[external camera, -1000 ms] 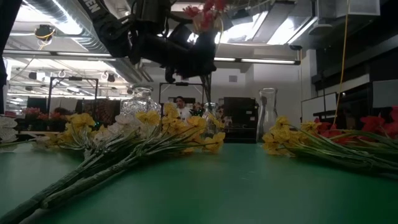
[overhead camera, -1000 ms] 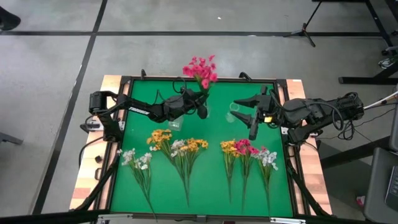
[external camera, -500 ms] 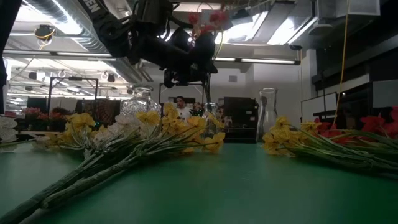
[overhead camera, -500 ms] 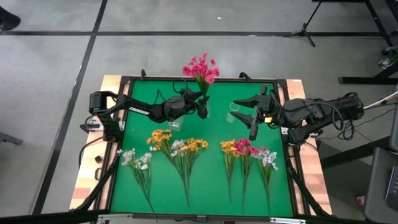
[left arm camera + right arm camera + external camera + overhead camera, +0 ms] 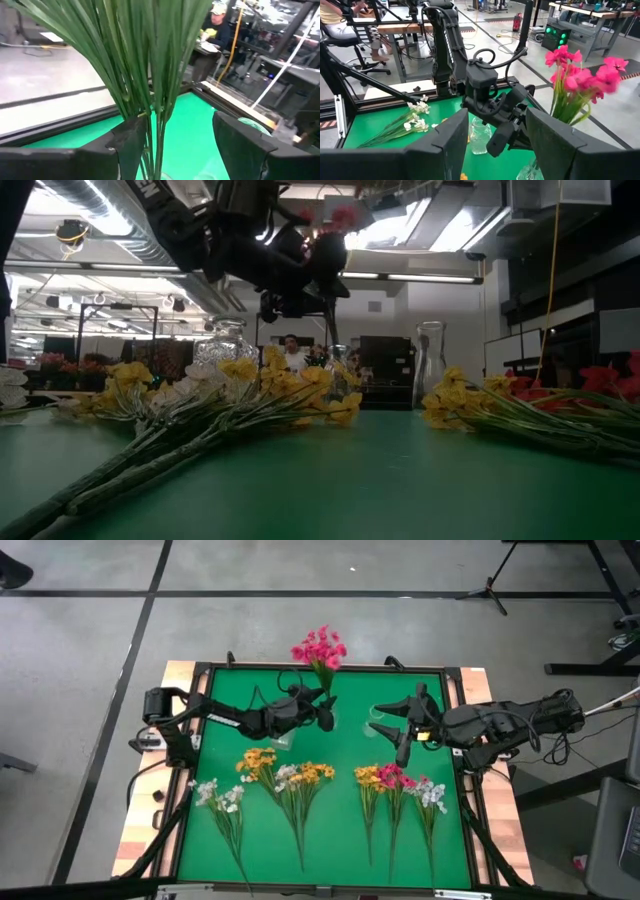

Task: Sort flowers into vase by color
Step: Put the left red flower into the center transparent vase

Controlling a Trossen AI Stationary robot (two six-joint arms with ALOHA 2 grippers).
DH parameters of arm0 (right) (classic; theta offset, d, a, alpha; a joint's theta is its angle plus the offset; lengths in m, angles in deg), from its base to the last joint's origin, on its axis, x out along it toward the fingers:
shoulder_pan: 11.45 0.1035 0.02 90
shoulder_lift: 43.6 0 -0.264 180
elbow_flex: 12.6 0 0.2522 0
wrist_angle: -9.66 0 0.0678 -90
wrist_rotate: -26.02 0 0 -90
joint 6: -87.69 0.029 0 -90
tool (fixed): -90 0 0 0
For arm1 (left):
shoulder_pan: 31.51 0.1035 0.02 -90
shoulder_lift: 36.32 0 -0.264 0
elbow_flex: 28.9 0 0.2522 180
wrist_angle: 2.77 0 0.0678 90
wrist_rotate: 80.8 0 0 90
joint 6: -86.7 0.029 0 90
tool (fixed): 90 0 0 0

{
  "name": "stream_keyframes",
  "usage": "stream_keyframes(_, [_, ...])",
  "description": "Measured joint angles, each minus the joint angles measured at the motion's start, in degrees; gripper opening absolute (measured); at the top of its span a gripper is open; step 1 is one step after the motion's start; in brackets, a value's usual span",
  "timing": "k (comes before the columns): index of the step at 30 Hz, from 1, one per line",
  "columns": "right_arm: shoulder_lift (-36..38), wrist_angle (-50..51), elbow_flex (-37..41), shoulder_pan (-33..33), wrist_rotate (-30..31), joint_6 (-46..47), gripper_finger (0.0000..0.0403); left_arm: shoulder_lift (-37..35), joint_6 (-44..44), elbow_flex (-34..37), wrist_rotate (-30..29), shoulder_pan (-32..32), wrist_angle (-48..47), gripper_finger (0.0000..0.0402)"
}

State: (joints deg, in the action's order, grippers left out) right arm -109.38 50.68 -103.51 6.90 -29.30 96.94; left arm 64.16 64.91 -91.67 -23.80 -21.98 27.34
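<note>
Releasing looks like the step in hand: the left gripper point(image 5: 326, 712) sits at the upper middle of the green table point(image 5: 350, 840), toward twelve o'clock in the high view, with its fingers spread apart on either side of the green stems, and in the left wrist view those stems run down between the two dark fingers point(image 5: 131, 142) without either one clearly pressing on them. The magenta-pink flowers point(image 5: 319, 648) stand upright there, blossoms past the table's far edge, stems dropping into a clear vase point(image 5: 326, 720) just beside the gripper; I judge this bunch to be delivered. A second clear vase point(image 5: 282, 740) stands at about ten o'clock from table centre, and a third glass vase point(image 5: 374, 727) at about one o'clock, just off the right gripper point(image 5: 398, 732), which hovers over the table with its fingers apart and nothing between them. Left to sort, lying with stems toward six o'clock: white flowers point(image 5: 220, 796) at eight o'clock, yellow-orange flowers point(image 5: 258, 759) and a mixed bunch point(image 5: 303, 775) near centre, and a yellow, pink and white cluster point(image 5: 400, 780) at four o'clock. The next move probably calls for lifting the left gripper clear without dragging the stems, then reaching for one colour only.
</note>
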Motion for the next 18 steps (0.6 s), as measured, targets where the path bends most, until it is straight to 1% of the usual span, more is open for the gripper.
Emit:
stream_keyframes(3, [0.0, -0.1, 0.0, 0.0, 0.3, 0.0, 0.0198, 0.0, 2.0, 0.0, -4.2, -1.0, -1.1, 0.0225])
stream_keyframes(5, [0.0, -0.1, 0.0, 0.0, 0.3, 0.0, 0.0198, 0.0, 2.2, 0.0, -5.6, -1.6, -1.5, 0.0225])
stream_keyframes(9, [0.0, 0.2, 0.0, 0.0, 0.3, 0.0, 0.0198, 0.0, 1.4, 0.0, -5.5, -2.7, -1.5, 0.0225])
stream_keyframes(13, [0.0, 0.4, 0.0, 0.0, 0.3, 0.0, 0.0198, 0.0, 1.3, 0.0, -2.4, -3.6, -1.5, 0.0225])
stream_keyframes(18, [0.0, 0.4, 0.0, 0.0, 0.3, 0.0, 0.0198, 0.0, 3.1, 0.0, -2.4, -4.7, -1.5, 0.0225])
